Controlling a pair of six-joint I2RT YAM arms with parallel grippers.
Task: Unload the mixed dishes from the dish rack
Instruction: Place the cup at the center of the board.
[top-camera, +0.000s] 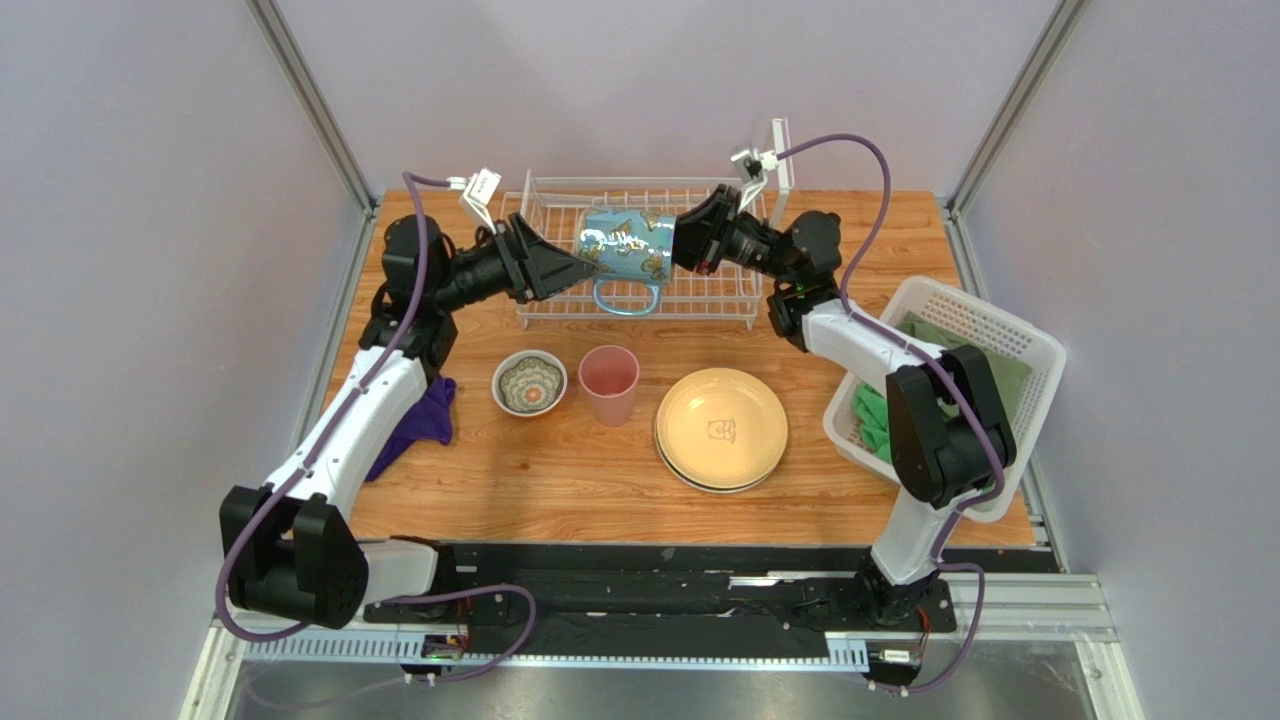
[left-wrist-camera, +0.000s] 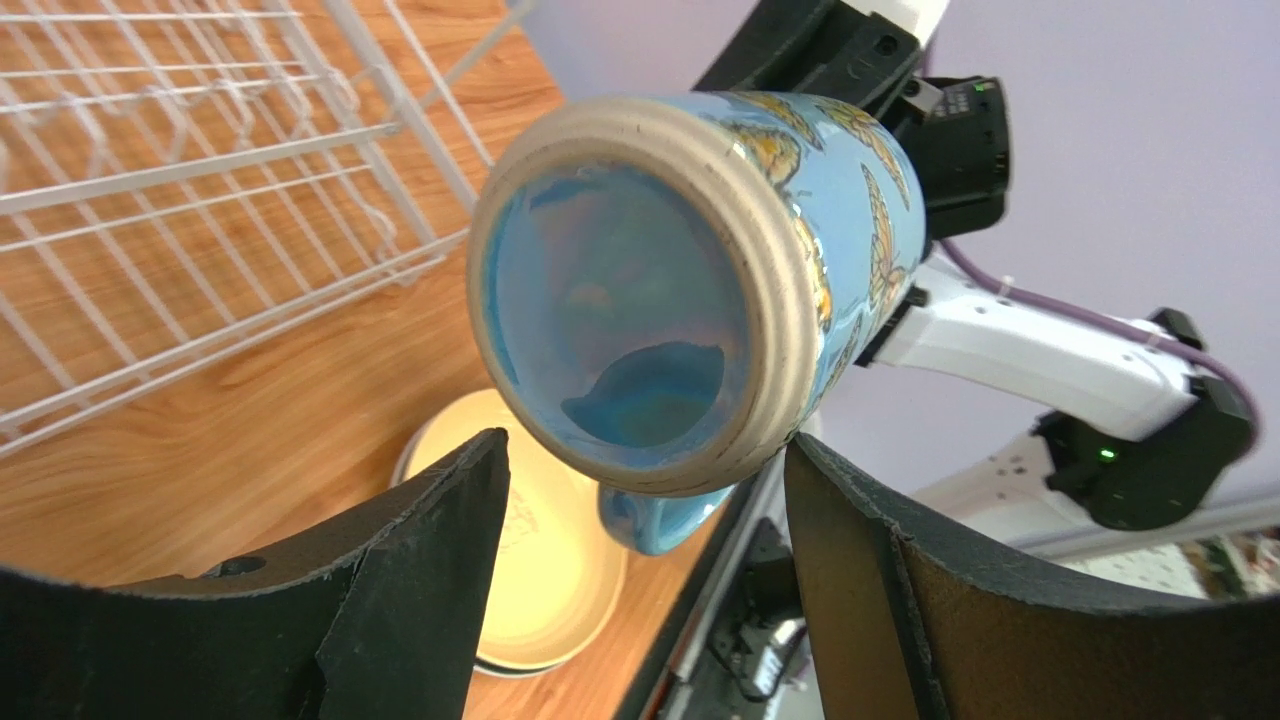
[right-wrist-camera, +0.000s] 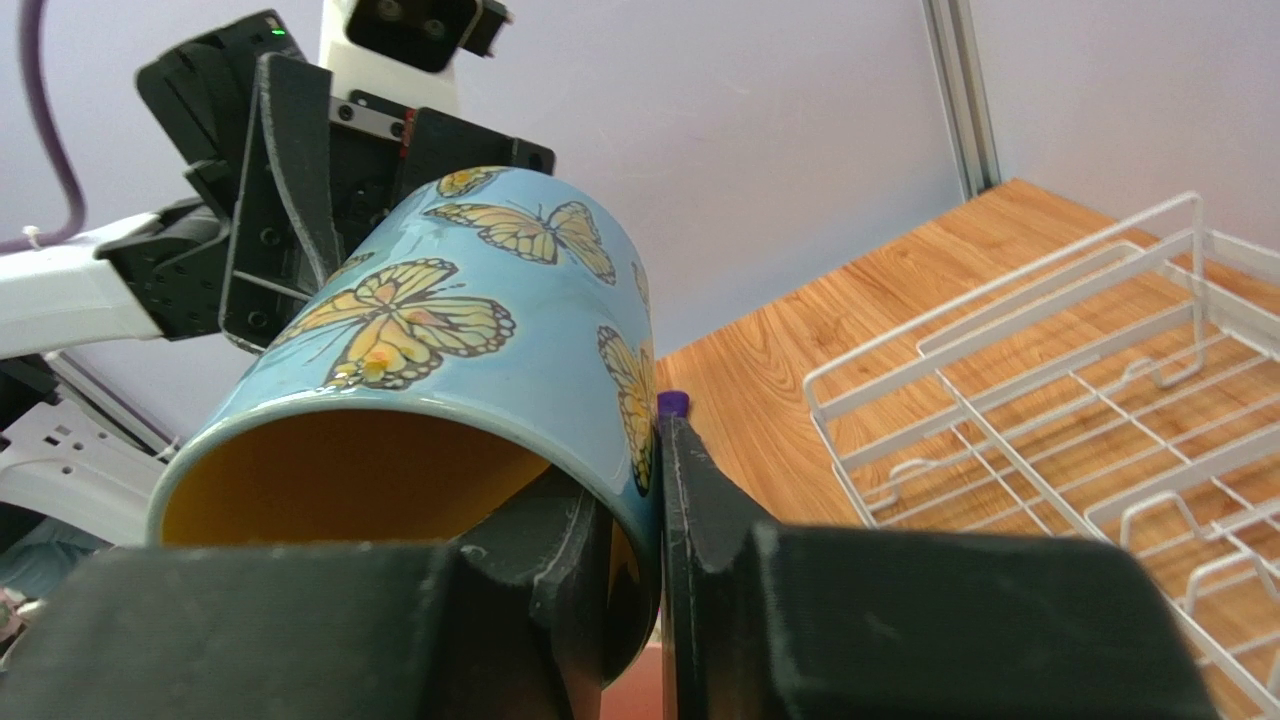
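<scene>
While sideways, glossy cylindrical blue mug (top-camera: 624, 245)

The left arm (top-camera: 353, 428) and right arm (top-camera: 860, 339) share white link shells and black joint housings, each trailing a purple cable (top-camera: 836, 140). The fingers (left-wrist-camera: 398, 593) are black wedges. A green light (left-wrist-camera: 1109, 450) glows on the right arm's black joint

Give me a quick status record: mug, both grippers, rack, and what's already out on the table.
mug: blue mug, on its side in the air above the dish rack
right gripper: shut on the mug's rim, one finger inside, one outside
left gripper: open, jaws flanking the mug's base
rack contents: no other dish visible in it
out of rack: small white bowl, pink tumbler, cream-yellow plate stacked on dark-rimmed plate, all on the table
</scene>
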